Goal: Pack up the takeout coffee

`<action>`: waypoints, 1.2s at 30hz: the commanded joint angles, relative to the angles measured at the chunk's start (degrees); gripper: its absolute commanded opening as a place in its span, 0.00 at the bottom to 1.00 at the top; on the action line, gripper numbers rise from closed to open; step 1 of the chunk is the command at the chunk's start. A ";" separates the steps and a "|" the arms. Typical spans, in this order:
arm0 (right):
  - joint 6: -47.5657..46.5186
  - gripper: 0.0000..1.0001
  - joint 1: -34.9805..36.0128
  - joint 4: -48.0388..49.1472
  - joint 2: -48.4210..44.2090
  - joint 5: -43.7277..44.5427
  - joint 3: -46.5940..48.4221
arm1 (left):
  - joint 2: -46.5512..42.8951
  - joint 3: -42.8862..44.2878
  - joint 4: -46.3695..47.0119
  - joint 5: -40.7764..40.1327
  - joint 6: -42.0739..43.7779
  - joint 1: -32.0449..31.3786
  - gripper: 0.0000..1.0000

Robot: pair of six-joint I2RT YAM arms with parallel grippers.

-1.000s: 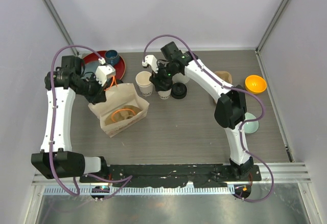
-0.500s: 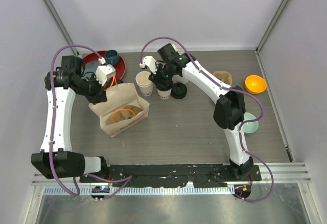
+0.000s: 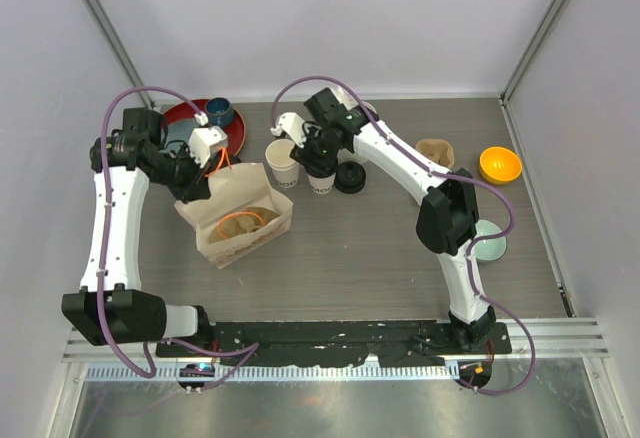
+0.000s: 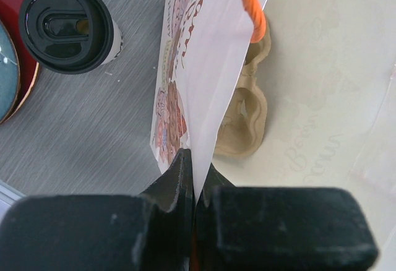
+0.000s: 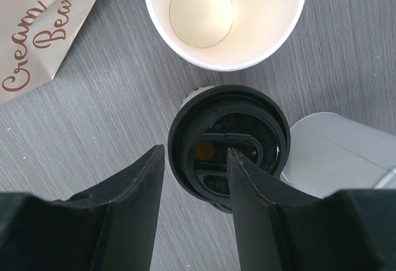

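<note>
Lidded coffee cup point(image 5: 260, 129) stands on the surface under the right gripper point(image 5: 195, 154), whose jaws are partly apart above the lid; I cannot tell if they grip. The left gripper point(image 4: 195, 167) has its jaws clamped on the paper bag point(image 4: 204, 54) edge.

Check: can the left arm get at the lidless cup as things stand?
Probably not. The left gripper is shut on the paper bag edge, so it would have to let go first, and the right gripper hangs over the lidded cup right beside the lidless cup.

Table point(image 5: 93, 116): grey wood-grain, matt. Lid point(image 5: 247, 129): black plastic, glossy. Cup point(image 5: 223, 17): white paper, smooth, matt. Bag point(image 4: 210, 48): white printed paper. Carrier point(image 4: 244, 113): tan pulp, rough.
</note>
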 commanded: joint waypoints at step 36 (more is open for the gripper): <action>4.30 0.01 0.68 -2.50 -6.22 -1.13 0.58 | 1.21 4.03 -17.08 6.55 0.98 0.12 0.00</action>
